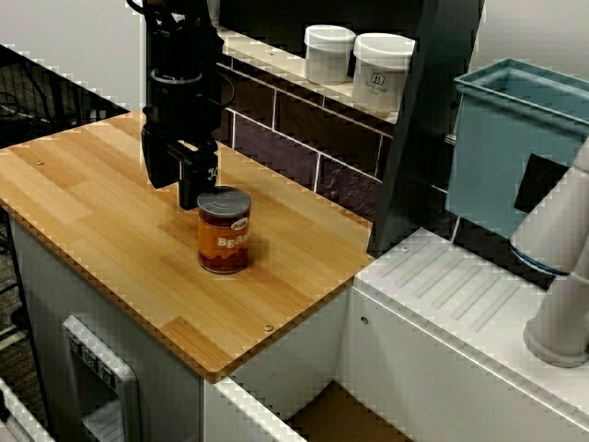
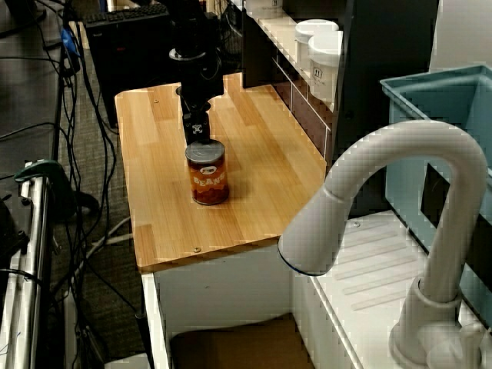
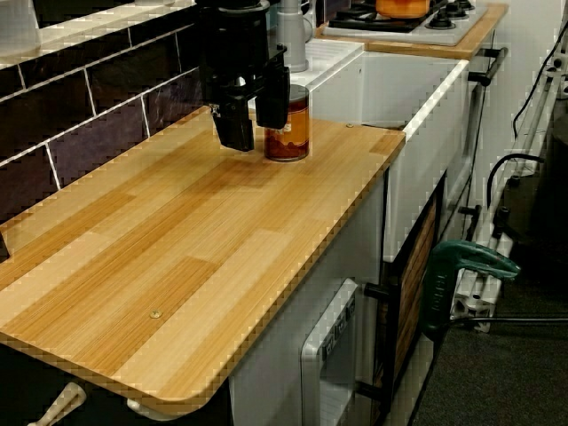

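Nearest to the camera, in the view from over the sink, a white faucet (image 1: 561,267) stands at the right edge, with a ribbed white draining board (image 1: 460,295) just beside it. Next comes the wooden counter (image 1: 92,212). On it, toward the end that meets the draining board, a can of beans (image 1: 224,232) stands upright with its orange label facing the camera. Just behind the can hangs the black gripper (image 1: 177,191), pointing straight down. Its two fingers are spread apart with nothing between them, so it is released and holds nothing. The fingertips are above the wood, lower than the top of the can. In the low view along the counter one finger (image 3: 273,98) overlaps the can, and I cannot tell if it touches it; the other finger is apart from it. Farther back a dark tiled wall (image 1: 276,147) runs along the counter, and on the ledge (image 1: 276,63) above it two white jars (image 1: 329,53) stand side by side. A blue bin (image 1: 502,157) sits to the right, behind the draining board.
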Motion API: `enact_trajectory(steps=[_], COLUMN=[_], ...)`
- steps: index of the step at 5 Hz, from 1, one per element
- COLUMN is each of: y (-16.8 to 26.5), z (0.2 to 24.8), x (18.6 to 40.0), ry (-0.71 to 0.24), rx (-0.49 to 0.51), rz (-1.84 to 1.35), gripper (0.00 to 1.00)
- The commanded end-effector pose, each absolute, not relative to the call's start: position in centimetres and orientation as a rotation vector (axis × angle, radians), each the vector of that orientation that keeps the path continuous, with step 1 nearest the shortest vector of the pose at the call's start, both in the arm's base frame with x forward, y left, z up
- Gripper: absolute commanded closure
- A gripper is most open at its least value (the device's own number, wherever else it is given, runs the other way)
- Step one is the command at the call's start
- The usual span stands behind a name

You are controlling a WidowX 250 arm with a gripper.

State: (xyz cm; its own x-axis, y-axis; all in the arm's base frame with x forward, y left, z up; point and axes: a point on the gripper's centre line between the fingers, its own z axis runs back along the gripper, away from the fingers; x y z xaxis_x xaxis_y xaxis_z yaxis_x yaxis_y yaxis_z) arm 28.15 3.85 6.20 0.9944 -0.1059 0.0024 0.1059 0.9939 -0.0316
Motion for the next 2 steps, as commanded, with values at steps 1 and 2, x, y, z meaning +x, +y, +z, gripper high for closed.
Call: enact_trajectory(steps=[1,2], y=[2.34,1.78], z=[7.61,7.64], x=[28.11,27.37], ry=[-0.048,-0.039], rx=[-0.038,-0.043], rz=[-0.112,-0.12], gripper=[0.0,0.0])
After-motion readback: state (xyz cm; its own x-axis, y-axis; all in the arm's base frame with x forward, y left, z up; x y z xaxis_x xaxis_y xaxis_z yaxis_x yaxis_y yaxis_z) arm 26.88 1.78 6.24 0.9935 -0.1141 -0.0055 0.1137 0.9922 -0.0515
